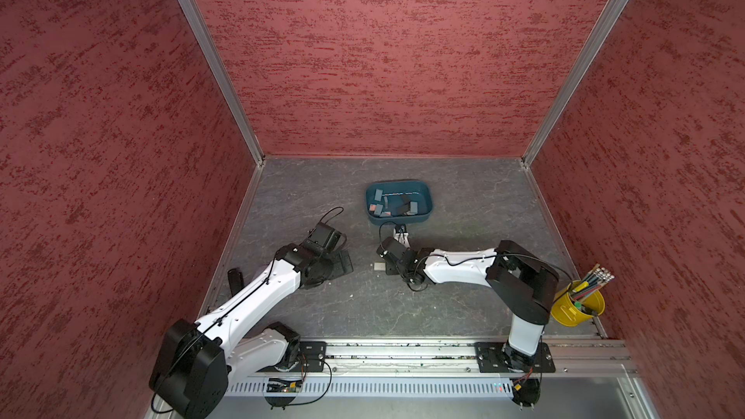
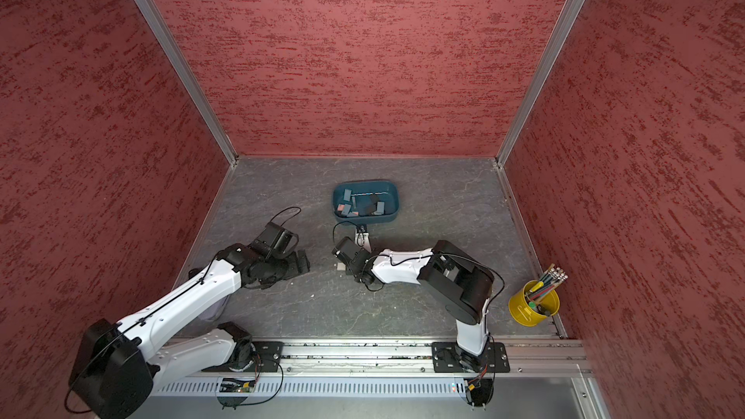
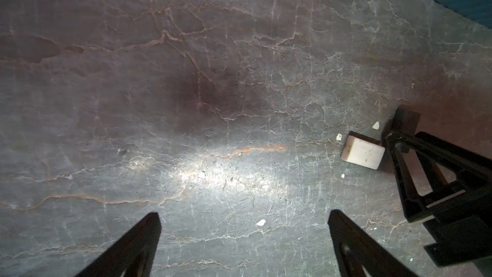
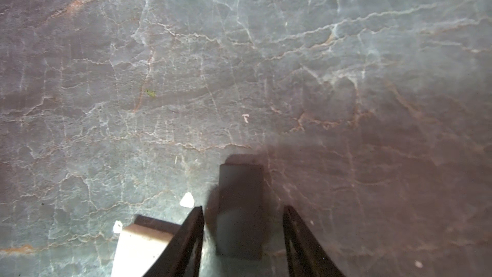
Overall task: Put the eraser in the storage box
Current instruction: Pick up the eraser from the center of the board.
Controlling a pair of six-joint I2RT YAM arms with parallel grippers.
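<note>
A grey eraser (image 4: 241, 209) lies flat on the table between the fingers of my right gripper (image 4: 243, 207). The jaws stand apart on either side of it, with a gap showing on one side. A white eraser (image 4: 141, 246) lies just outside one finger and also shows in a top view (image 1: 379, 266) and the left wrist view (image 3: 363, 153). The teal storage box (image 1: 397, 182) stands a short way beyond the right gripper and holds several erasers. My left gripper (image 3: 244, 213) is open over bare table, to the left of the erasers.
A yellow cup (image 1: 578, 304) of pencils stands at the front right corner. A black object (image 1: 235, 280) stands by the left wall. Small white crumbs (image 3: 261, 222) dot the table. Red walls close in three sides.
</note>
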